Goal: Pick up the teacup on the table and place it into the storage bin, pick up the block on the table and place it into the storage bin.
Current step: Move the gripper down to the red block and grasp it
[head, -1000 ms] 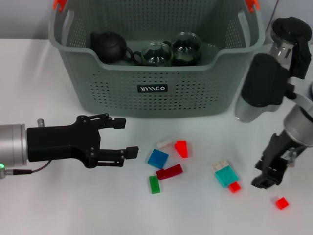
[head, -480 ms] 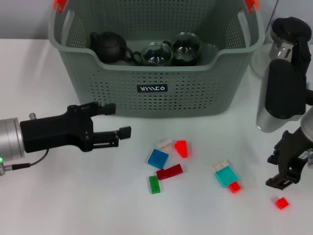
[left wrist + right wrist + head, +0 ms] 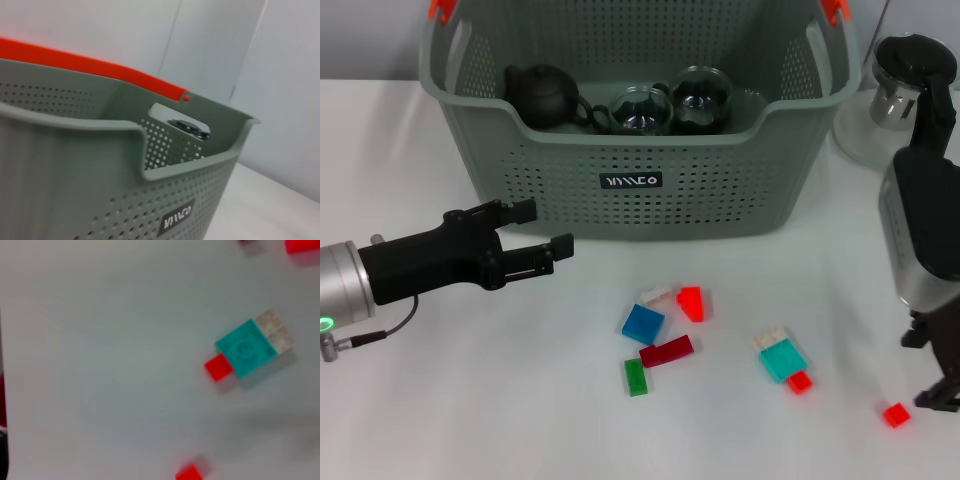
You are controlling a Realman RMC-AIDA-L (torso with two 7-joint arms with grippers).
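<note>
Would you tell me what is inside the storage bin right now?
Inside the storage bin sit a black teapot and two glass cups. The front wall hides their bases and the bin floor.

Black teapot (image 3: 542,95), upright, lid on. Well to the right of the teapot, glass jug (image 3: 905,80) with black lid and handle, standing on the table. White table (image 3: 470,400) nearer than the teapot.
</note>
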